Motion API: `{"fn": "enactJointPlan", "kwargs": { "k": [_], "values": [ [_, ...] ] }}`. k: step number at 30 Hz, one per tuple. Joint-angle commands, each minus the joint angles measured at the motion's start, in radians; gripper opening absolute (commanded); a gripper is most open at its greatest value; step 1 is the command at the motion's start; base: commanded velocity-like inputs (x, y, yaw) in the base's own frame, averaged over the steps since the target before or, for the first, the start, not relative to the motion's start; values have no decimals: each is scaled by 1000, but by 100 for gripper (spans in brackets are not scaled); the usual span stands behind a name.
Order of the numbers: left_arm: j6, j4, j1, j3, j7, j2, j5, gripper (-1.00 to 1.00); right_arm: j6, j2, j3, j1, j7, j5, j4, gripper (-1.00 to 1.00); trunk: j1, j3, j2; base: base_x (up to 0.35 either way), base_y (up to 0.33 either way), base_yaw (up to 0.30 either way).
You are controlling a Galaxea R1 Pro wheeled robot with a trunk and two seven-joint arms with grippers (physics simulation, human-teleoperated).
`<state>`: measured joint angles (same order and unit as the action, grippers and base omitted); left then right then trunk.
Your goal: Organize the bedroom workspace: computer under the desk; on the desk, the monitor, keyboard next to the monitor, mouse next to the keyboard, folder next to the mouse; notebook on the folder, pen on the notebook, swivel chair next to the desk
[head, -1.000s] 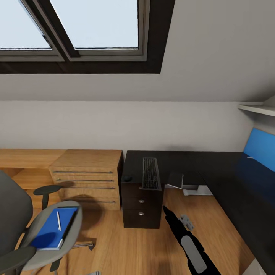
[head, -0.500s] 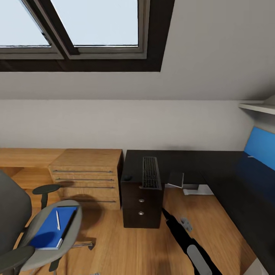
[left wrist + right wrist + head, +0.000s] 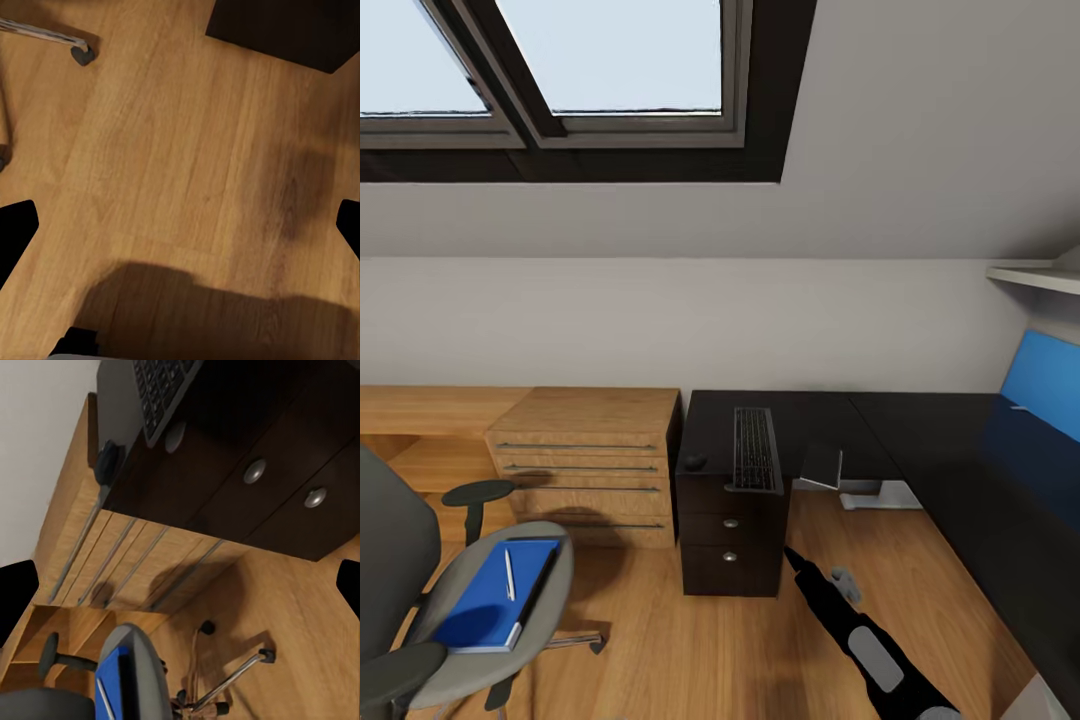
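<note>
Here, the head view counts one long black-topped desk point(image 3: 920, 440) with a blue back panel point(image 3: 1040, 385) along its far right and a black drawer unit point(image 3: 732, 540) carrying three round knobs beneath its left end; on that end lie one flat dark-keyed keyboard point(image 3: 754, 450), its near edge reaching the desktop's front edge above the drawers, and one small rounded black mouse point(image 3: 695, 462) just beside it, close to the desk's left edge. One small silver-grey tower computer point(image 3: 822, 467) stands on the floor under the desk, beside the drawer unit. One light wooden cabinet point(image 3: 585, 465) with four long handles abuts the desk's left side. At lower left sits one grey upholstered swivel chair point(image 3: 420, 600) with black armrests, well apart from the desk; on its seat lies one bright blue folder point(image 3: 490, 600), and on that one slim pale pen point(image 3: 510, 573). A notebook cannot be made out. Bare wooden floor point(image 3: 700, 650) lies open between chair and drawer unit. One black arm with grey patches, the right arm point(image 3: 860, 640), reaches from the lower right toward the drawer unit. In each wrist view two black fingertips sit at opposite edges, so the left gripper point(image 3: 180, 225) and right gripper point(image 3: 180, 585) are both spread wide with nothing between them
</note>
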<state>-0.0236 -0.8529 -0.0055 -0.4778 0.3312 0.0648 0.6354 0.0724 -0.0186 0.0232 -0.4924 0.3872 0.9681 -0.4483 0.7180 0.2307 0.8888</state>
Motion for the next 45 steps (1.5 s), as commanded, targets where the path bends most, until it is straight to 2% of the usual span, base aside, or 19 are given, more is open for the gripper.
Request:
{"fn": "enactJointPlan", "kwargs": {
  "k": [1, 4, 7, 8, 9, 10, 11, 12, 13, 14, 17, 19, 30, 39, 43, 45],
  "values": [
    [-2, -1, -1, -5, 8, 1, 9, 100, 5, 0, 2, -5, 0, 11, -2, 100, 4, 4, 8, 0, 0, 0],
    [-2, -1, -1, -5, 8, 1, 9, 100, 8, -2, 0, -13, 4, 25, -28, 100, 16, 14, 29, 0, 0, 0],
    [-2, -1, -1, -5, 8, 1, 9, 100, 10, -3, -3, -15, 4, 64, -52, 100, 27, 23, 50, 0, 0, 0],
    [-2, -1, -1, -5, 8, 1, 9, 100, 10, -4, -7, -16, 3, 109, -57, 100, 31, 26, 57, 0, 0, 0],
    [-2, -1, -1, -5, 8, 1, 9, 100, 12, -4, -8, -16, 3, 126, -58, 100, 35, 30, 64, 0, 0, 0],
    [-2, -1, -1, -5, 8, 1, 9, 100, 21, -3, -9, -16, 1, 164, -60, 100, 39, 33, 71, 0, 0, 0],
    [-2, -1, -1, -5, 7, 1, 9, 100, 49, -3, -9, -17, 1, 205, -62, 100, 42, 36, 78, 0, 0, 0],
    [-2, -1, -1, -5, 7, 1, 9, 100, 72, -4, -8, -17, 0, 227, -62, 100, 46, 39, 85, 0, 0, 0],
    [-2, -1, -1, -5, 7, 1, 9, 100, 202, -6, -7, -17, -3, 339, -59, 100, 50, 42, 92, 0, 0, 0],
    [-2, -1, -1, -5, 6, 1, 8, 100, 237, -6, -6, -17, -6, 377, -58, 100, 54, 45, 99, 0, 0, 0],
    [-2, -1, -1, -5, 6, 1, 9, 100, 282, -6, -4, -17, -9, 429, -57, 100, 65, 55, 120, 0, 0, 0],
    [-2, -1, -1, -5, 6, 1, 8, 100, 290, -6, -3, -17, -9, 440, -57, 100, 73, 61, 134, 0, 0, 0],
    [-7, -2, -1, -6, 5, 1, 3, 100, 293, -5, -5, -17, 0, 443, -67, 100, 115, 95, 211, 0, 0, 0],
    [-9, -10, -1, -5, -3, 4, 4, 100, 293, -1, -3, -16, 11, 442, -137, 100, 150, 124, 274, 0, 0, 0],
    [-9, -25, -1, -4, -6, 7, 4, 100, 283, -4, -1, -15, 11, 428, -141, 100, 165, 136, 302, 0, 0, 0],
    [-7, -72, -1, -4, -7, 16, 5, 100, 263, -5, 0, -15, 10, 408, -141, 100, 173, 142, 316, 0, 0, 0]
  ]
}}
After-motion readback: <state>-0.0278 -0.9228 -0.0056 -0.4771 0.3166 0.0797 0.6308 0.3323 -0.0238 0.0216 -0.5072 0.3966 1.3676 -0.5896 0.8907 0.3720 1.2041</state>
